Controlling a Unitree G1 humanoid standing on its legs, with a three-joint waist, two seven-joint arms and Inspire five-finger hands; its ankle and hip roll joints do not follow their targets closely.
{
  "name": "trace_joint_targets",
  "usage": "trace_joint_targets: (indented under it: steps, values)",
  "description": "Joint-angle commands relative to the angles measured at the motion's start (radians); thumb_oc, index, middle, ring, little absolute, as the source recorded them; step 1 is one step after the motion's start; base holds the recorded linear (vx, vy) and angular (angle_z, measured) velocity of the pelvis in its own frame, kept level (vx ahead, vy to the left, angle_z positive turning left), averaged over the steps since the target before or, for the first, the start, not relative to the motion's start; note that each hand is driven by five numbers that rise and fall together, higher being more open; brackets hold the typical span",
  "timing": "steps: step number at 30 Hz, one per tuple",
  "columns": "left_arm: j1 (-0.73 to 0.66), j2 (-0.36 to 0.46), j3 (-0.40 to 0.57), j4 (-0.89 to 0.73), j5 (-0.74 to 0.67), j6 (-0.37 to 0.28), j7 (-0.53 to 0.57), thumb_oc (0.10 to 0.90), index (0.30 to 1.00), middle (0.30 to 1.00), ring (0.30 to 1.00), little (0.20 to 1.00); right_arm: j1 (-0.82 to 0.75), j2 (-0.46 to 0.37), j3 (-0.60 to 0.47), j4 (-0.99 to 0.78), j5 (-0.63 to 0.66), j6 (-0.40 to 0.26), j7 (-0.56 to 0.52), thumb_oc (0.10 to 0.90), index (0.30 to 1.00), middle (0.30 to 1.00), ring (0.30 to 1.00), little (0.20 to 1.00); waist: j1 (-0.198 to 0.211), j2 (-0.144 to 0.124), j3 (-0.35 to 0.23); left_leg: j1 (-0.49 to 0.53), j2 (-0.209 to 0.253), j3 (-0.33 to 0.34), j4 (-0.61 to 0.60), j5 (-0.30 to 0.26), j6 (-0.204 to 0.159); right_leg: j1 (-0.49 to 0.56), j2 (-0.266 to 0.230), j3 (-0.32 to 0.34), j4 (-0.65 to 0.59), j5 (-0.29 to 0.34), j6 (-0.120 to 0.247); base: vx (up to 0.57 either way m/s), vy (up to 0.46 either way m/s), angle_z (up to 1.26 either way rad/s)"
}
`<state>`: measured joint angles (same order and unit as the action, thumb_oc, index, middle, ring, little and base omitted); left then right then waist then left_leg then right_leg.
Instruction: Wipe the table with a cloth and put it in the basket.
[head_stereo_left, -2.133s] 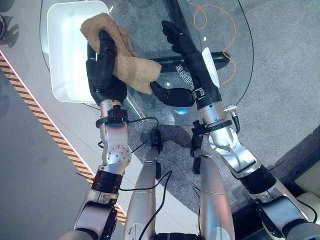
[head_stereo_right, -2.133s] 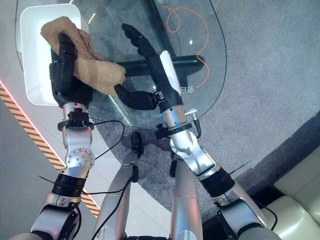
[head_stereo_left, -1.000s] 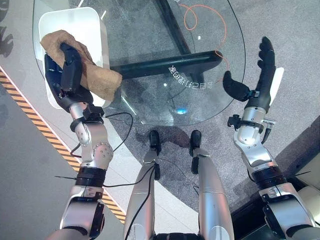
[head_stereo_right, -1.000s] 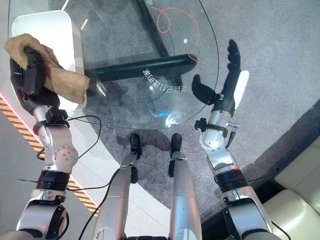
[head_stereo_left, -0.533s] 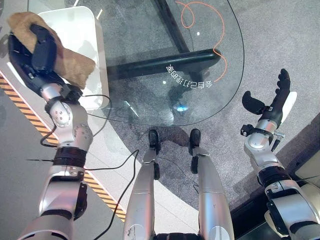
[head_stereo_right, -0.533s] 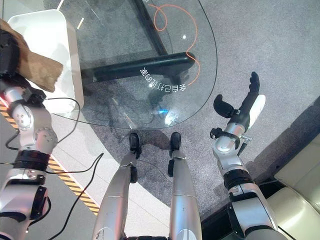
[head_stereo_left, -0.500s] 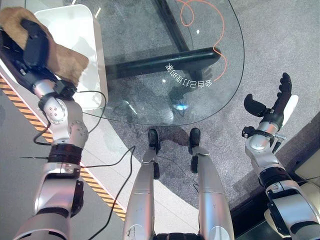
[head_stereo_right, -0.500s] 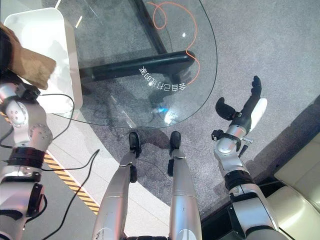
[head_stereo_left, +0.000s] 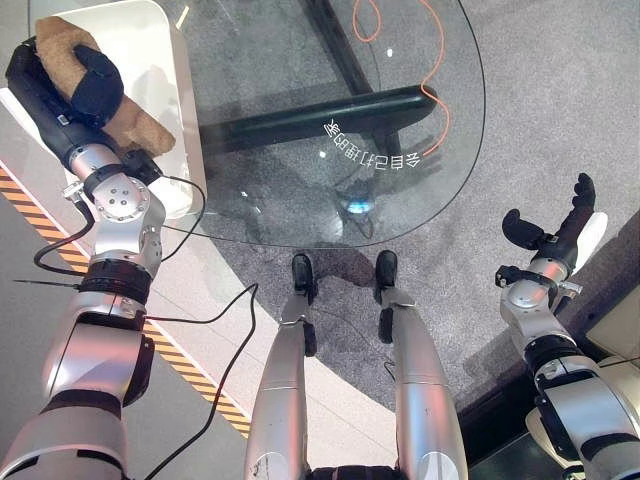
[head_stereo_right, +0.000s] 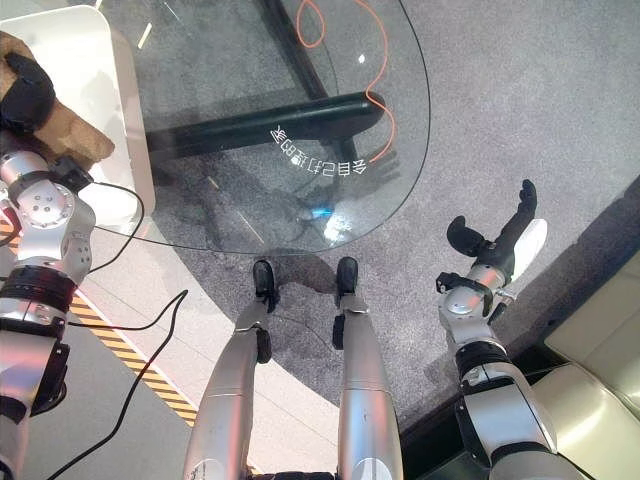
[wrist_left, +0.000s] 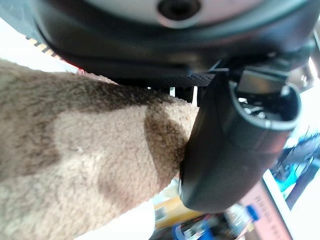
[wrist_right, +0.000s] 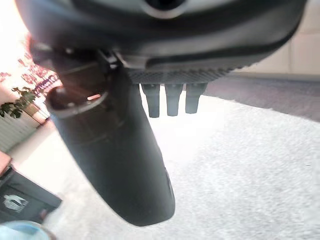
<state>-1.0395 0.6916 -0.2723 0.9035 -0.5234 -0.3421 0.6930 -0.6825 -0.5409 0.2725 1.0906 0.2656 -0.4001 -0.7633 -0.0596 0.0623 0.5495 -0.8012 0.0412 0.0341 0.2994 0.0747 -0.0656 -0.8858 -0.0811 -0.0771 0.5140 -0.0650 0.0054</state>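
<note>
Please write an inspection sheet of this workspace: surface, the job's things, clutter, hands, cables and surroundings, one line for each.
Surface: round glass table on a dark frame.
Job's things: brown cloth held over the white basket at the table's left edge.
Clutter: nothing seen.
Hands: left hand curled round the cloth; right hand open, off the table at the right, holding nothing.
Cables: orange line on the glass table top.
Surroundings: grey carpet; striped floor tape at left.

The cloth (head_stereo_left: 112, 108) hangs over the basket (head_stereo_left: 170, 60) at the table's (head_stereo_left: 440, 160) left end.
</note>
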Motion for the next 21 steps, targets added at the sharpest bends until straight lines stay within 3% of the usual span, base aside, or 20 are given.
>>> trace_joint_targets:
  steps: [1,14,21]
  values:
    - [-0.133,0.180,0.038,0.004,0.106,-0.025,0.107,0.100,0.300,0.300,0.300,0.200,0.012,-0.043,-0.008,0.007,0.022,-0.032,-0.018,0.800,0.900,0.900,0.900,0.900,0.002,-0.018,-0.029,0.011,-0.037,0.051,0.090,-0.115,0.030,0.046,0.057,-0.038,-0.021,-0.059,0.008,0.00,0.000,0.00]
    - [-0.209,0.194,-0.042,0.108,0.233,0.157,0.179,0.100,0.300,0.300,0.300,0.200,0.007,-0.033,0.009,0.025,0.025,-0.038,-0.018,0.800,0.900,0.900,0.900,0.900,-0.008,-0.045,-0.029,-0.028,-0.032,0.046,0.102,-0.113,0.028,0.015,0.064,-0.037,-0.024,-0.040,0.013,0.00,0.000,0.00]
    - [-0.207,0.197,-0.053,0.120,0.253,0.208,0.187,0.100,0.300,0.300,0.300,0.200,0.016,-0.026,0.016,-0.004,0.020,-0.031,-0.036,0.800,0.900,0.900,0.900,0.900,-0.007,-0.050,-0.029,-0.039,-0.035,0.044,0.101,-0.111,0.028,0.003,0.063,-0.037,-0.029,-0.032,0.016,0.00,0.000,0.00]
